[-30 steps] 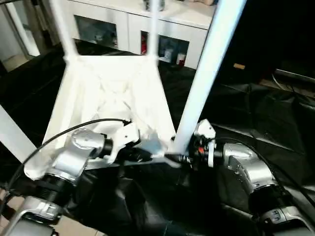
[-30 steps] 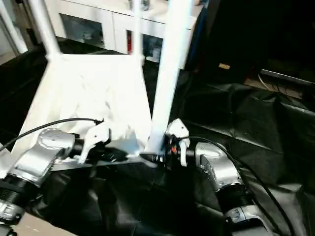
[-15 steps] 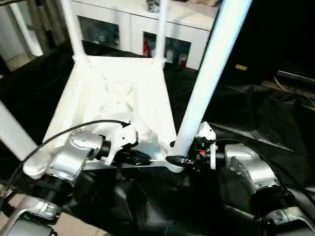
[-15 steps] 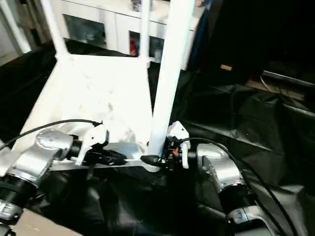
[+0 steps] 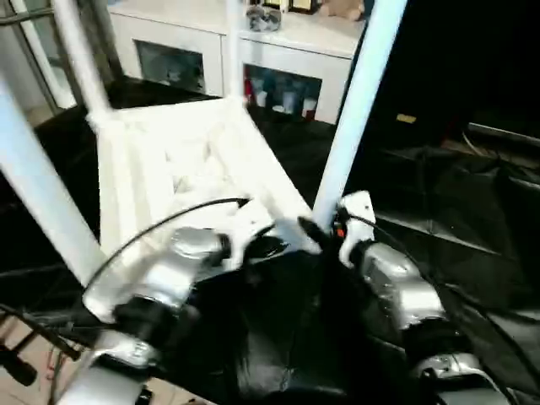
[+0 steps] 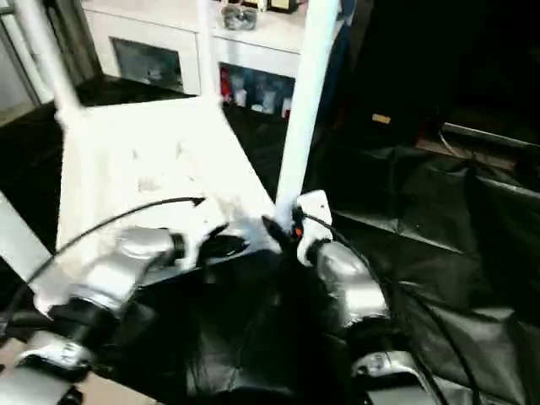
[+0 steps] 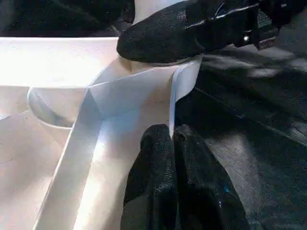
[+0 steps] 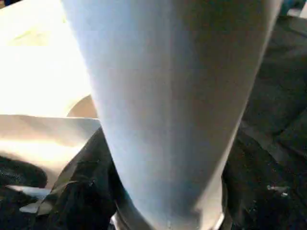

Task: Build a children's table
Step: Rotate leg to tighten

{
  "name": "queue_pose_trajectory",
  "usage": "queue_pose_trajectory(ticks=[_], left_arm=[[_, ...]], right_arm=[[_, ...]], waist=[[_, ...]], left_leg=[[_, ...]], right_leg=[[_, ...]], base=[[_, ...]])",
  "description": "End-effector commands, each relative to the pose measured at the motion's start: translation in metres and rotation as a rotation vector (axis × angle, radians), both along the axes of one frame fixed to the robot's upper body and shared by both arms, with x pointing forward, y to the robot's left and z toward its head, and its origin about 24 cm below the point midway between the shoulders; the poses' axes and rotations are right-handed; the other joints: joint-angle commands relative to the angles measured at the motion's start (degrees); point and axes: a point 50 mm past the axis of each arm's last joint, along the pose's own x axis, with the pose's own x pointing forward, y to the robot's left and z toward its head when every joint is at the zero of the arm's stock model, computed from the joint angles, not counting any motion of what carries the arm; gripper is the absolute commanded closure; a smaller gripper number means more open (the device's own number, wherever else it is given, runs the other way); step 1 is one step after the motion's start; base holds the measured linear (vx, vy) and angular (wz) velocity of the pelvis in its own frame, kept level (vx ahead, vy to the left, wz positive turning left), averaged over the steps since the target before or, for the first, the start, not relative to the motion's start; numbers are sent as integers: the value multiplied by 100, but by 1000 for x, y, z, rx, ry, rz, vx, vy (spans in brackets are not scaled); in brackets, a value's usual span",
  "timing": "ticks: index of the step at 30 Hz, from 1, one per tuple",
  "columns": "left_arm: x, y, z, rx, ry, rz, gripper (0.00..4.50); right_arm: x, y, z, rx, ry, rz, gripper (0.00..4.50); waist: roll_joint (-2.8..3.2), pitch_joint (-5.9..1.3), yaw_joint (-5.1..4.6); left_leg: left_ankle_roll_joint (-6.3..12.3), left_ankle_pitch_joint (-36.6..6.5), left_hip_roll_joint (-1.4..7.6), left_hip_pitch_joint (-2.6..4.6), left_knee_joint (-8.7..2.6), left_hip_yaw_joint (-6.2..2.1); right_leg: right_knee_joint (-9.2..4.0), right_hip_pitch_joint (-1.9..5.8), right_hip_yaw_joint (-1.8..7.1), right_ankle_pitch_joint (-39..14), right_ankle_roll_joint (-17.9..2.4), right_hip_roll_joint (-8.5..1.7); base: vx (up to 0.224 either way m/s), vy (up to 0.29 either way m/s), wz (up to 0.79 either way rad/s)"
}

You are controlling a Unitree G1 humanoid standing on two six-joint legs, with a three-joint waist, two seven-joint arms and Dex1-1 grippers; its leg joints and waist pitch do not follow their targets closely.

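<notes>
nearest: two silver forearms reaching forward over crumpled black plastic sheeting (image 5: 472, 211) on the floor.

left gripper (image 7: 175, 143) closed, both black fingers pressed together on the thin rim wall of the all-white plastic children's table (image 5: 194, 160), right by the near corner socket. likely there to steady the top while the corner gets worked.

right gripper (image 5: 316, 232) at the base of the white round tube leg (image 5: 354, 110) in that same near corner; one black finger wraps the tube just above the socket in the left wrist view. tube runs between the fingers in the right wrist view, so read as clamped around the leg. probably pressing or holding it seated.

table upside down on the sheeting, ribbed underside up, tilted. legs standing up from the other corners: one near left (image 5: 42, 186), two at the far corners (image 5: 72, 51). all four seem fitted, so task looks near done, judged from this alone.

behind: white cabinet with glass doors (image 5: 278, 76), small items on top.
</notes>
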Motion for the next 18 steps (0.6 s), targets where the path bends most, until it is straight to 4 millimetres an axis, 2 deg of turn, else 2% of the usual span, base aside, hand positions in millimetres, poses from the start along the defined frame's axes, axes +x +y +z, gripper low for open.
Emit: queue_pose_trajectory(ticks=[1,2,6,10,12,13,14,17,18], left_arm=[[-2,-32,10,-71,-46,-46,450],[-3,-32,10,-69,-44,-60,450],[-6,-26,9,-67,-41,-85,450],[-7,-17,10,-70,-35,-116,450],[-9,-13,11,-86,-26,-144,450],[-10,-10,12,-91,-22,-164,450],[-11,-8,12,-93,-19,-175,450],[-15,-2,13,-99,2,-224,450],[-17,3,13,-92,13,-263,450]], right_arm=[[-19,45,-18,-15,63,189,159],[-18,45,-16,10,62,194,138],[-16,38,-14,17,55,201,101],[-15,28,-12,-40,25,254,66],[-17,22,-9,-38,13,334,66],[-18,19,-6,-19,10,381,66],[-19,18,-5,-10,9,401,66],[-23,12,2,22,6,501,66],[-26,6,5,36,10,569,66]], waist=[[-30,-252,-12],[-17,-258,-13],[3,-267,-21],[10,-256,-25],[28,-257,-23],[17,-258,-27],[9,-266,-19],[15,-282,-12],[21,-292,-6]], left_leg=[[-11,-1316,130,-3,-423,-25],[40,-1213,132,-15,-422,-22],[91,-1104,133,-28,-418,-18],[90,-1206,135,-14,-425,-10],[104,-1265,136,-12,-423,-11],[120,-1279,134,-17,-425,-12],[201,-1192,140,-25,-412,-9],[291,-969,143,-13,-400,-5],[353,-817,153,-3,-382,3]], right_leg=[[-553,157,260,-1679,-795,-295],[-524,173,256,-1400,-864,-283],[-488,196,248,-1038,-983,-272],[-508,186,252,-1116,-1007,-276],[-509,188,254,-1146,-1013,-276],[-513,195,251,-1145,-1017,-276],[-498,208,252,-1007,-1058,-276],[-457,227,244,-641,-1172,-265],[-425,219,246,-321,-1263,-261]], base=[[0,0,0],[0,0,0],[0,0,0],[0,0,0],[0,0,0],[0,0,0],[0,0,0],[0,0,0],[0,0,0]])
